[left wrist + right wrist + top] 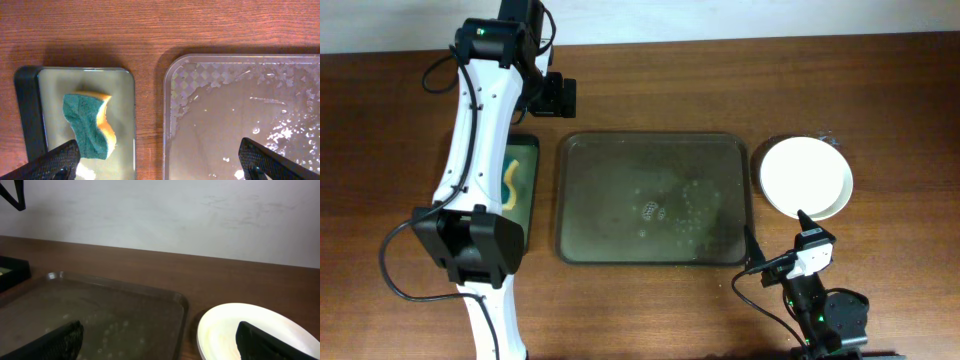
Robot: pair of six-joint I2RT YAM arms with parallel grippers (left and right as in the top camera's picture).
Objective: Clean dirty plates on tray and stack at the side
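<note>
The dark tray (655, 200) lies mid-table, wet with drops and foam, with no plate on it; it also shows in the left wrist view (240, 110) and the right wrist view (110, 315). The white plates (807, 178) sit stacked on the table right of the tray. The top one shows a faint yellow smear in the right wrist view (250, 330). My right gripper (777, 232) is open and empty, well above the table by the tray's near right corner, between tray and plates (160, 337). My left gripper (552, 97) is open and empty, high above the tray's far left corner (160, 157).
A narrow black-rimmed tray (525, 215) left of the big tray holds a green and yellow sponge (90, 125). The left arm (480, 150) reaches over it. Bare wooden table (880, 100) surrounds both trays.
</note>
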